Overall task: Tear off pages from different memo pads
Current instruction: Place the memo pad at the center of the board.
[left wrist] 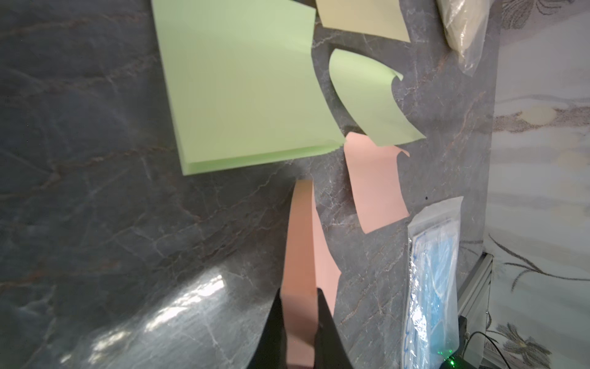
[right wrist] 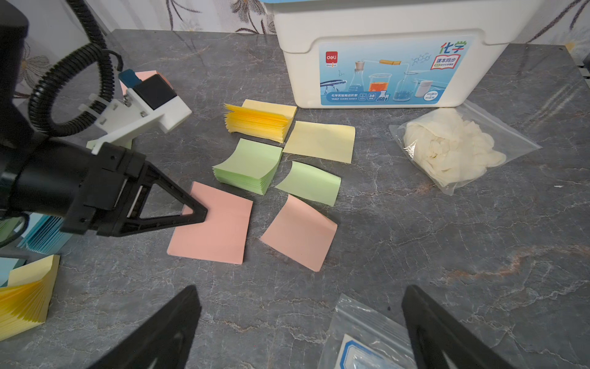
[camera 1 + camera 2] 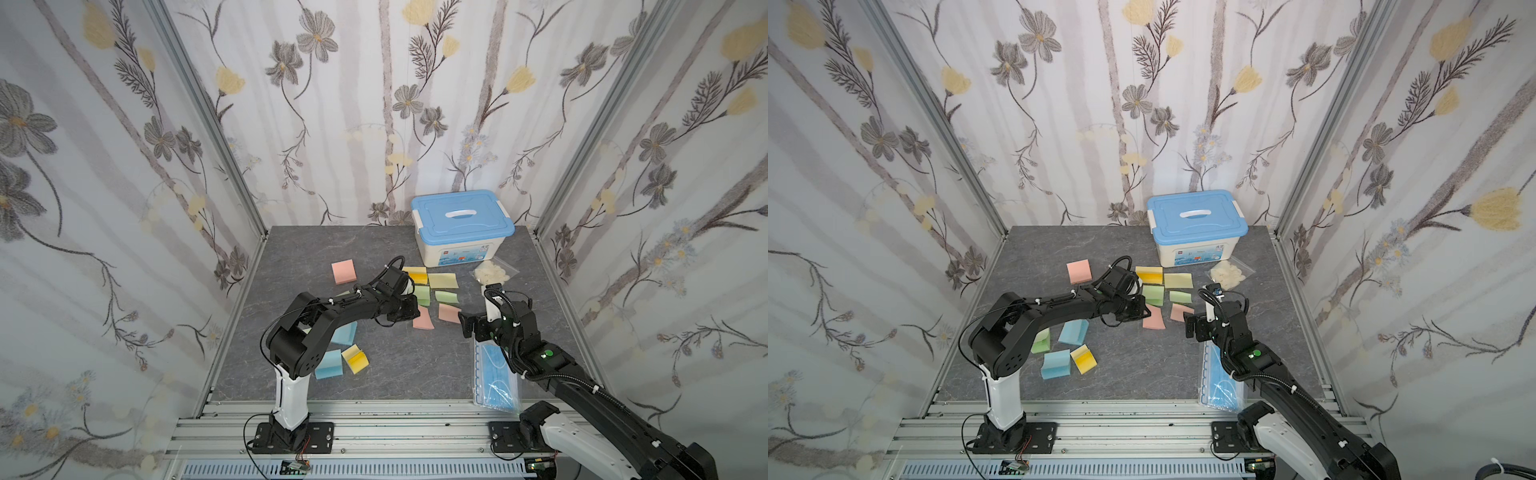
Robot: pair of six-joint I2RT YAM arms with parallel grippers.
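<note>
Left tool [image 2: 203, 212] grips pink page [image 2: 220, 233] — marbled tabletop [image 2: 415, 255], floral walls [image 3: 374, 104].

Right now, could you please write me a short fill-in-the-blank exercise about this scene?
1. The left gripper is shut on a ____ page.
2. The right gripper has its jaws ____.
3. The box lid is ____ in colour.
Missing words: pink; open; blue.
</note>
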